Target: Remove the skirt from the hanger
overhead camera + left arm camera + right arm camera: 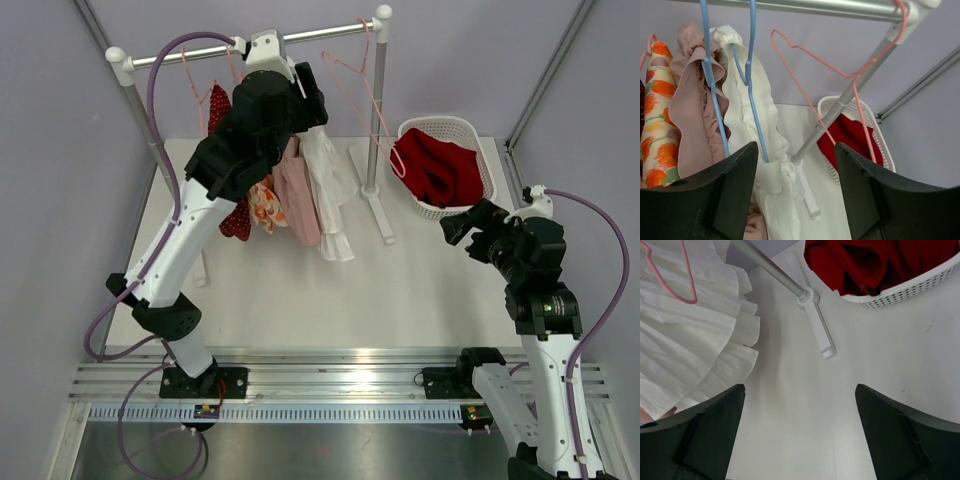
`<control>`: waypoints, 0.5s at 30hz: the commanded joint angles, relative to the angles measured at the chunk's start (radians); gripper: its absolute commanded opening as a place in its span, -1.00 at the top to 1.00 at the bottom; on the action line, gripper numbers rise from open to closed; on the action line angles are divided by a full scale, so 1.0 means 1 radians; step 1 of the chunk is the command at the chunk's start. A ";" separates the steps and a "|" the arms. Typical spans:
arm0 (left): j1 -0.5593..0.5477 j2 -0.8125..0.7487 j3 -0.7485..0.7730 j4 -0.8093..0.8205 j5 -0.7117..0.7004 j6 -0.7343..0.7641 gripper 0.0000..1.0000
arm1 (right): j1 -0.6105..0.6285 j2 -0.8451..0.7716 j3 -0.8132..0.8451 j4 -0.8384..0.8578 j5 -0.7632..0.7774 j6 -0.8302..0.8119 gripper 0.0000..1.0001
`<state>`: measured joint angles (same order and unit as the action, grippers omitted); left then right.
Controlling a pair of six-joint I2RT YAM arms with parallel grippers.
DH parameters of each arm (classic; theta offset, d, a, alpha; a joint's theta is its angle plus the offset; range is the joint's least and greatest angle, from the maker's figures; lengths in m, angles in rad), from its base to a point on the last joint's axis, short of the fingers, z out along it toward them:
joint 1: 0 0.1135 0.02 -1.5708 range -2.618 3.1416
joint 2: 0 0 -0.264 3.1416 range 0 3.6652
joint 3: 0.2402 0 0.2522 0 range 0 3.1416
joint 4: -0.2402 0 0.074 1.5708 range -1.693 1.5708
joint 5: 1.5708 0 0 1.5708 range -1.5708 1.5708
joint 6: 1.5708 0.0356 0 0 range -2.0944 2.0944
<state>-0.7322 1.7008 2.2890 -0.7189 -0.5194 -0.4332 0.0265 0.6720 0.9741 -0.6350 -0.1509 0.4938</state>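
At the far edge of the table (430,290), the left pincer (796,170) gapes empty before the white skirt (740,117) (on a blue hanger (758,125)); the right pincer (800,410) is open, empty.

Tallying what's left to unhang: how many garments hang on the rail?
4, left to right: red dotted garment, floral garment, pink garment, white garment nearest the right post. The left arm may hide more.
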 commanded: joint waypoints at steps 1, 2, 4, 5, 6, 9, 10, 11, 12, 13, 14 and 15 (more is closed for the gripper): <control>0.013 0.016 0.044 0.029 -0.053 0.034 -0.31 | 0.004 -0.015 0.011 -0.009 0.008 -0.026 -0.99; 0.014 0.019 0.041 0.029 -0.062 0.034 -0.31 | 0.006 -0.015 0.009 -0.014 0.008 -0.029 -0.99; 0.019 0.025 0.038 0.029 -0.079 0.036 -0.30 | 0.004 -0.018 0.008 -0.015 0.014 -0.032 -0.99; 0.019 0.034 0.038 0.029 -0.085 0.037 -0.30 | 0.006 -0.017 0.008 -0.017 0.016 -0.032 -0.99; 0.020 0.039 0.035 0.027 -0.085 0.037 -0.30 | 0.004 -0.018 0.005 -0.018 0.019 -0.035 -0.99; 0.027 0.052 0.024 0.033 -0.085 0.039 -0.30 | 0.006 -0.017 0.002 -0.015 0.020 -0.038 -0.99; 0.030 0.054 0.018 0.036 -0.083 0.039 -0.30 | 0.004 -0.015 0.000 -0.014 0.020 -0.038 -0.99; 0.033 0.056 0.006 0.047 -0.083 0.039 -0.30 | 0.006 -0.014 -0.003 -0.008 0.019 -0.038 -0.99; 0.040 0.059 -0.008 0.050 -0.083 0.036 -0.30 | 0.004 -0.014 -0.005 -0.008 0.022 -0.038 -0.99; 0.046 0.063 -0.011 0.050 -0.083 0.031 -0.30 | 0.006 -0.011 -0.005 -0.006 0.022 -0.041 -0.99; 0.053 0.068 -0.013 0.050 -0.083 0.027 -0.26 | 0.006 -0.009 -0.006 -0.006 0.022 -0.041 -0.99; 0.063 0.079 -0.011 0.050 -0.080 0.022 -0.25 | 0.006 -0.009 -0.006 -0.006 0.028 -0.043 -0.99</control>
<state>-0.6956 1.7557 2.2807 -0.7147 -0.5770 -0.4152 0.0265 0.6613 0.9691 -0.6571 -0.1410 0.4690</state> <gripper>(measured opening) 0.634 0.993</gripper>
